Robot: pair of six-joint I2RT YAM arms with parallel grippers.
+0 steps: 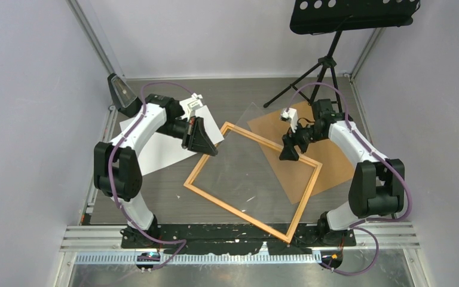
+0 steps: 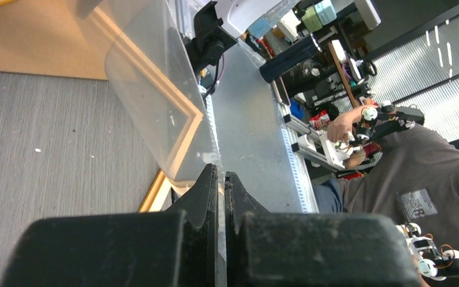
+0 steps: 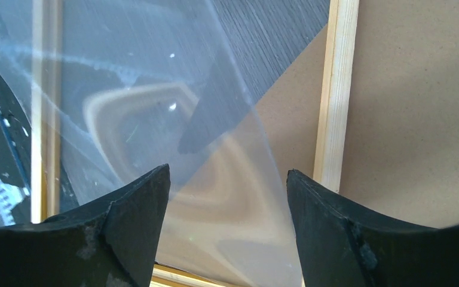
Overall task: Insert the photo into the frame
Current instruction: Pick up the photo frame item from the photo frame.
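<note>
Left gripper (image 2: 222,182): jaws pinched flat on the edge of the clear sheet (image 2: 149,84), which rises from it glossy and bowed. Right gripper (image 3: 227,191): jaws wide, holding nothing, poised above the sheet's edge and a rail of the frame (image 1: 233,210).

Frame: thin orange wood, lying flat between both grippers on the grey wood-grain table (image 1: 167,200).

Photo (image 1: 155,152): white side up, under the left arm.

Matte brown backing board (image 1: 334,161): beneath the right gripper.

Plain pale walls; black music stand (image 1: 352,15) beyond the right arm.
</note>
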